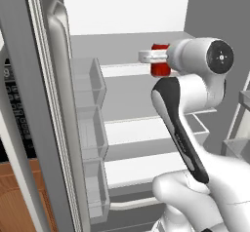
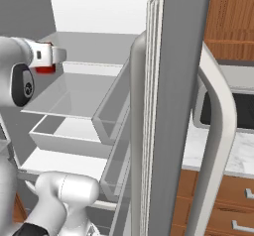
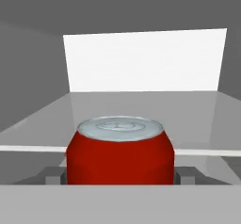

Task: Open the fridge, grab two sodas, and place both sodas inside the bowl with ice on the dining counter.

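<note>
soda (image 3: pixel 119 158) upright, axis vert, top up | betw fingers (image 3: pixel 52 175) | fridge (image 1: pixel 127 94) shelf

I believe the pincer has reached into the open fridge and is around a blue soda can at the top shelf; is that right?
Not quite: the soda can is red with a silver top, not blue, as the hand view shows plainly. The rest holds: the fridge stands open and the pincer sits around the can at the top shelf.
</note>
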Tool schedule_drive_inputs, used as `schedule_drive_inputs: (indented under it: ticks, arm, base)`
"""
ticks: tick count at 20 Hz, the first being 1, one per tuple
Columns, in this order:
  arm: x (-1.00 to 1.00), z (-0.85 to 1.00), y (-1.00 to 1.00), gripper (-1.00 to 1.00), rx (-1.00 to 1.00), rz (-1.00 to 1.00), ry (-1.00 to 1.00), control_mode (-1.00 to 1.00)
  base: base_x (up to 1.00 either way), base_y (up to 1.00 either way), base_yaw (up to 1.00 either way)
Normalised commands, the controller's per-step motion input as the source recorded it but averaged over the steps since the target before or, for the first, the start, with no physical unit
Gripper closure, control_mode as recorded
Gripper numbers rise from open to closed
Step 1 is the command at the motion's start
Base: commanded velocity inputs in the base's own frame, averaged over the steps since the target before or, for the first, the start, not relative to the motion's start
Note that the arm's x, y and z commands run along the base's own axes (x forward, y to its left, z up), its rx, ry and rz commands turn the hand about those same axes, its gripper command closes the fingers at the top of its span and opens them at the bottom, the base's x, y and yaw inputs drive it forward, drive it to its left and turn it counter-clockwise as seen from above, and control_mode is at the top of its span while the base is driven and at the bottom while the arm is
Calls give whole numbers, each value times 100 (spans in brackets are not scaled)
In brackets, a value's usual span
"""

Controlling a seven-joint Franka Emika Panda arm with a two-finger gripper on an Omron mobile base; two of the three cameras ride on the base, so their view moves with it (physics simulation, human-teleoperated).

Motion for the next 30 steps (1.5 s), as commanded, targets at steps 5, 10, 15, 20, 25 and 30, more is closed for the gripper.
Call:
schedule_drive_inputs:
  ticks: [5,10,15,20,25,30]
  arm:
    - [-100,0,-30,100,1,0,0,-100]
    - [-98,1,-25,100,0,0,0,-100]
    - [-68,12,-2,100,0,0,0,-100]
    - [-70,0,0,100,0,-2,0,-100]
    - [-58,0,-2,100,0,-3,0,100]
    - [0,0,0,100,0,0,0,100]
  base:
    - [0,0,0]
    - [0,0,0]
    - [0,0,0]
    - [0,0,0]
    - [-15,-1,-1]
    - [-72,-9,-3]
